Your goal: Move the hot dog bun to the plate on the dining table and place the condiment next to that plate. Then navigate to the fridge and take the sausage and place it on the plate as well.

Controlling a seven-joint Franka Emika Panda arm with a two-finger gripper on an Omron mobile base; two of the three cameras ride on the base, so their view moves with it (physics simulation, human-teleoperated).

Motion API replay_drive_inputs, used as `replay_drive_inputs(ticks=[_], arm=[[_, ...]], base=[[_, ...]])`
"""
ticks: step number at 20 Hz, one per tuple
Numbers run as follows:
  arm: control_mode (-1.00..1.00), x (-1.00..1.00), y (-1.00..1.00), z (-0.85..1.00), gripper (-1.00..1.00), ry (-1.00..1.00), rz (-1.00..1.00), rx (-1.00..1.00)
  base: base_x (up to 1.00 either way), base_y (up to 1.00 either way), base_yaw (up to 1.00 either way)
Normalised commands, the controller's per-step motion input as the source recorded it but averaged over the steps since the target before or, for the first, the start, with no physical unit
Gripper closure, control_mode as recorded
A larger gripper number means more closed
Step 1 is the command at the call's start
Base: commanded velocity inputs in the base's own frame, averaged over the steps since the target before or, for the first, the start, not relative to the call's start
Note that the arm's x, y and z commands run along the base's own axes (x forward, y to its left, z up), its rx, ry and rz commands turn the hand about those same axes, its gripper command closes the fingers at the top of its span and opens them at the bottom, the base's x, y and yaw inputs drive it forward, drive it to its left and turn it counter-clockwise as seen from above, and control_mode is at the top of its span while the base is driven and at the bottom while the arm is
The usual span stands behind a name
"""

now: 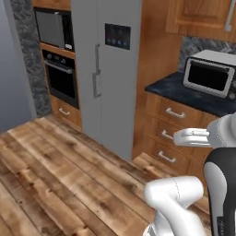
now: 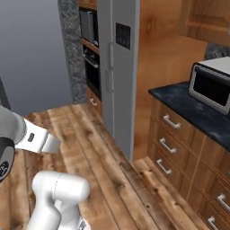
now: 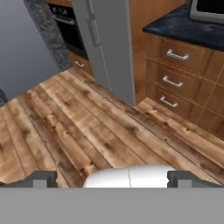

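Grey-silver and shut, the fridge (image 1: 108,69) stood at about twelve o'clock in the left base view, its two doors meeting at a pair of vertical handles, with a dark panel (image 1: 117,36) on the right door. The right base view gave it more side-on, at about twelve o'clock, narrower and cut off by the top edge. The hand view cut it off higher still, leaving the lower doors and handle ends at twelve o'clock.

To the fridge's left, the left base view showed a black wall oven (image 1: 60,78) with a microwave (image 1: 52,28) above it, set in wood; the right base view held these as a thin dark strip, hard to read. At three o'clock a dark bench (image 1: 191,94) carried a silver toaster oven (image 1: 209,73), over wooden drawers (image 1: 170,126) with steel handles. The hand view caught just the oven's bottom corner at one o'clock.

The tool (image 3: 112,180) showed in the hand view as two dark fingertips (image 3: 40,179) standing at five and seven o'clock, spread as wide as they go, with nothing between them and a wooden plank floor (image 3: 87,127) beyond. In the base views the white hand was partly cut by the frame edge, its fingers not clear.

With the doors closed, the fridge's contents were hidden.
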Motion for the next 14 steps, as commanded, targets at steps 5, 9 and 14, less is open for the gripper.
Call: replay_drive_inputs(ticks=[5,9,14], arm=[[1.0,0.0,0.0,0.0,-1.0,0.0,0.0,0.0],[1.0,0.0,0.0,0.0,-1.0,0.0,0.0,0.0],[1.0,0.0,0.0,0.0,-1.0,0.0,0.0,0.0]], base=[[1.0,0.55,-0.32],[1.0,0.55,-0.32],[1.0,0.62,-0.33]])
